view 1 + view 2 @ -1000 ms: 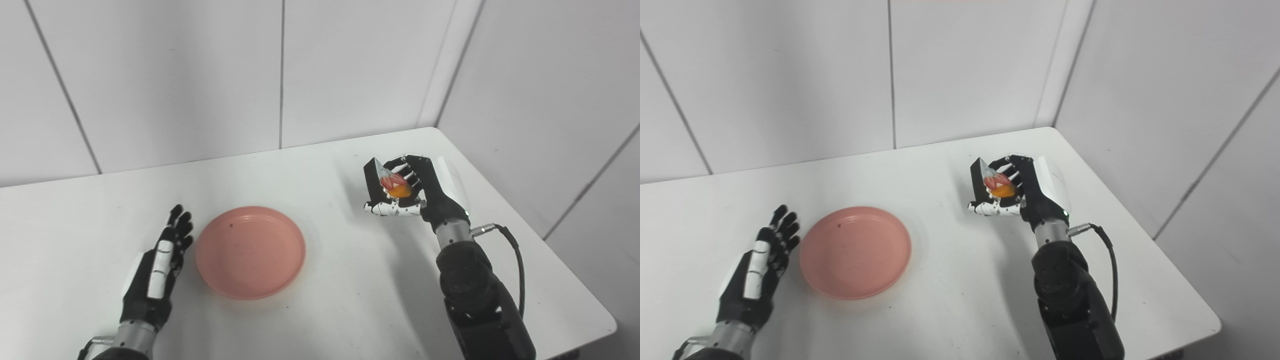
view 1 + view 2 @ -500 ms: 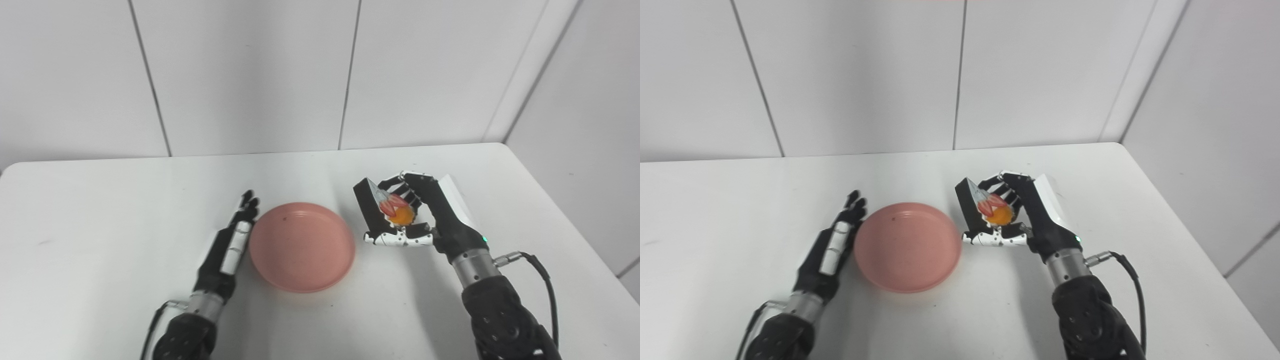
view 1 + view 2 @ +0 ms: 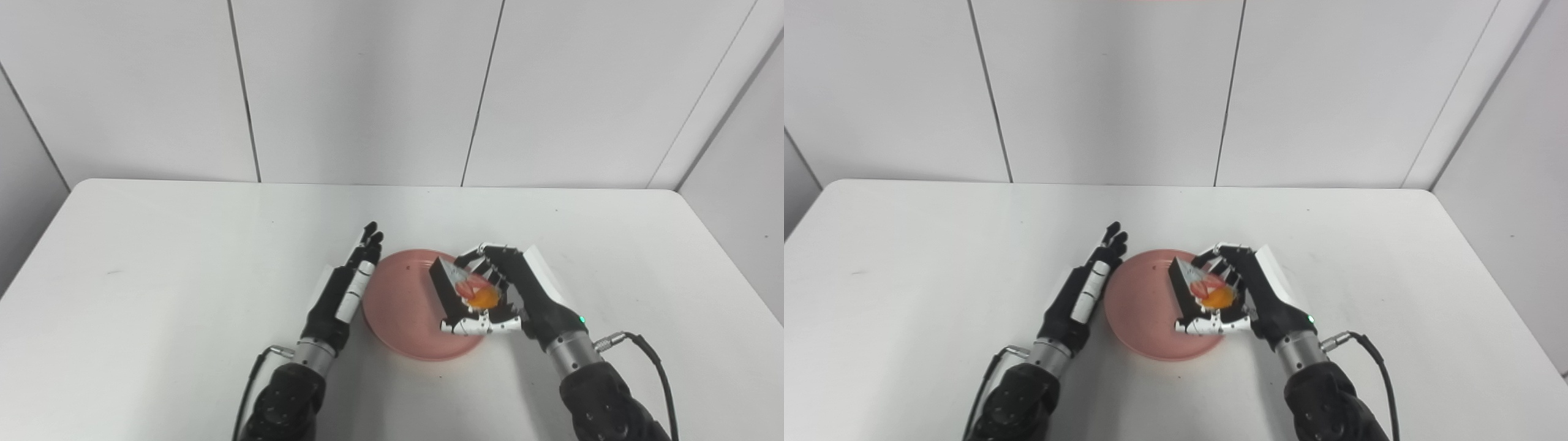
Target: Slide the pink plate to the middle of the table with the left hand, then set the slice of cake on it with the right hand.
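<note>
plate: round shallow pink plastic plate (image 3: pixel 404 315), flat on the white table (image 3: pixel 153 257), its left rim touching the left hand.
left hand (image 3: pixel 343 294): fingers straight and together, holding nothing.
right hand (image 3: pixel 511 294): clamped on the cake.
cake: dark wedge slice of cake with red and orange fruit topping (image 3: pixel 460 289), over the plate's right half; contact unclear.
handling: probably light and soft; grip the side faces, avoid the topping.

bare table (image 3: pixel 153 257) all around plate (image 3: pixel 398 318)
</note>
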`<state>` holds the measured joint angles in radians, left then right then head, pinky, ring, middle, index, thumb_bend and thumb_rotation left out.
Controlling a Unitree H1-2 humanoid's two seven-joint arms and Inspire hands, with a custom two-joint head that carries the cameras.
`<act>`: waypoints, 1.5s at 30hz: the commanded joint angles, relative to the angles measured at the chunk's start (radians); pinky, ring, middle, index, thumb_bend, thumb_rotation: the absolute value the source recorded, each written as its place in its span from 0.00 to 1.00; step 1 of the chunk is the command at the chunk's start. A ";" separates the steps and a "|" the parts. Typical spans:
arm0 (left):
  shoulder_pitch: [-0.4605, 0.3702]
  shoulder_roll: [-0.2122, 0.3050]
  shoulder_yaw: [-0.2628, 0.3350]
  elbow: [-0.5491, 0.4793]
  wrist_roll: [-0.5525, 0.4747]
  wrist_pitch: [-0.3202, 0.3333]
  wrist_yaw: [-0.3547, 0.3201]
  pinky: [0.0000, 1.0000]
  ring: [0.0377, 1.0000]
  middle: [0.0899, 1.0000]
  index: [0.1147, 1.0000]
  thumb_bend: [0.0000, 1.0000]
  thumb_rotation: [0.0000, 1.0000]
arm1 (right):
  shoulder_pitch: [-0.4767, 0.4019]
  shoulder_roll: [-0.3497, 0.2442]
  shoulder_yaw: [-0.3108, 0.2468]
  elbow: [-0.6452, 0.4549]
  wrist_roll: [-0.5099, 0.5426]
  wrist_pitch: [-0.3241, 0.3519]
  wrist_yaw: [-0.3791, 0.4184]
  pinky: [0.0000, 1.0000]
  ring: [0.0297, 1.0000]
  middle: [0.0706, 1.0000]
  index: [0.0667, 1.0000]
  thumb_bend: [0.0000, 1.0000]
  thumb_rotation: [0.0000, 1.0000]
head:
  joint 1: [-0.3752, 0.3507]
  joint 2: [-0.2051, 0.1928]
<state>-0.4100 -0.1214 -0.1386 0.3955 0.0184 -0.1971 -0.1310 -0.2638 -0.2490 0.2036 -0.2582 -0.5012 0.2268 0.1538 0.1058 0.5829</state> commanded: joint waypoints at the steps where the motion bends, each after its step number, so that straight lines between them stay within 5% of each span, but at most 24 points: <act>1: 0.027 -0.012 -0.008 0.029 0.007 -0.034 0.010 1.00 1.00 1.00 1.00 0.73 1.00 | -0.048 -0.009 0.005 0.025 -0.010 -0.080 -0.023 0.14 0.19 0.40 0.46 0.52 0.00 | 0.003 0.002; 6: 0.030 -0.013 -0.013 0.016 0.018 -0.027 0.018 1.00 1.00 1.00 1.00 0.72 1.00 | -0.073 -0.008 0.024 0.109 -0.058 -0.128 -0.054 0.13 0.18 0.43 0.45 0.52 0.00 | -0.002 0.007; 16: 0.039 -0.003 -0.011 -0.013 0.008 -0.007 0.003 1.00 1.00 1.00 1.00 0.70 1.00 | -0.092 0.002 0.041 0.191 -0.103 -0.121 -0.073 0.15 0.19 0.43 0.45 0.52 0.00 | -0.032 0.018; 18: 0.042 -0.001 -0.011 -0.019 0.008 -0.006 0.002 1.00 1.00 1.00 1.00 0.70 1.00 | -0.092 -0.004 0.048 0.187 -0.118 -0.125 -0.075 0.24 0.31 0.40 0.48 0.52 0.00 | -0.038 0.019; 20: 0.045 0.000 -0.009 -0.027 0.007 0.001 0.001 1.00 0.99 1.00 1.00 0.72 1.00 | -0.092 -0.009 0.055 0.170 -0.140 -0.130 -0.075 0.48 0.58 0.58 0.46 0.51 0.06 | -0.045 0.020; 21: 0.046 0.003 -0.009 -0.032 0.007 0.005 -0.001 1.00 0.99 0.99 1.00 0.72 1.00 | -0.090 -0.012 0.059 0.153 -0.150 -0.127 -0.068 0.50 0.60 0.60 0.46 0.51 0.07 | -0.055 0.021; 22: 0.046 0.005 -0.009 -0.035 0.008 0.007 -0.002 1.00 1.00 1.00 1.00 0.72 1.00 | -0.089 -0.015 0.060 0.142 -0.156 -0.124 -0.063 0.62 0.72 0.72 0.62 0.56 0.03 | -0.055 0.021; 23: 0.047 0.009 -0.010 -0.038 0.009 0.008 -0.004 1.00 1.00 1.00 1.00 0.73 1.00 | -0.088 -0.019 0.062 0.129 -0.159 -0.120 -0.053 0.66 0.76 0.75 0.68 0.58 0.02 | -0.061 0.022; 29: 0.052 0.018 -0.005 -0.061 -0.008 0.016 -0.021 1.00 1.00 1.00 1.00 0.68 1.00 | -0.072 -0.045 0.066 0.075 -0.142 -0.097 0.028 0.94 0.98 0.99 0.92 0.69 0.36 | -0.083 0.030; 34: 0.059 0.028 0.003 -0.080 -0.033 0.019 -0.036 1.00 1.00 1.00 1.00 0.66 1.00 | -0.053 -0.048 0.059 0.039 -0.145 -0.080 0.059 0.97 1.00 1.00 0.98 0.75 0.43 | -0.113 0.041; 39: 0.065 0.047 0.003 -0.114 -0.029 0.050 -0.038 1.00 1.00 1.00 1.00 0.70 1.00 | -0.025 -0.039 0.038 0.009 -0.167 -0.099 0.022 0.98 1.00 1.00 1.00 0.86 0.68 | -0.137 0.049; 45: 0.073 0.053 0.025 -0.142 -0.062 0.081 -0.044 1.00 1.00 1.00 1.00 0.67 1.00 | 0.010 -0.003 -0.034 -0.014 -0.082 -0.146 -0.055 0.93 1.00 1.00 1.00 0.83 0.72 | -0.149 0.053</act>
<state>-0.3424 -0.0743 -0.1151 0.2709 -0.0278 -0.1088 -0.1713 -0.2456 -0.2572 0.1944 -0.2316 -0.6138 0.1342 0.1386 -0.0429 0.6366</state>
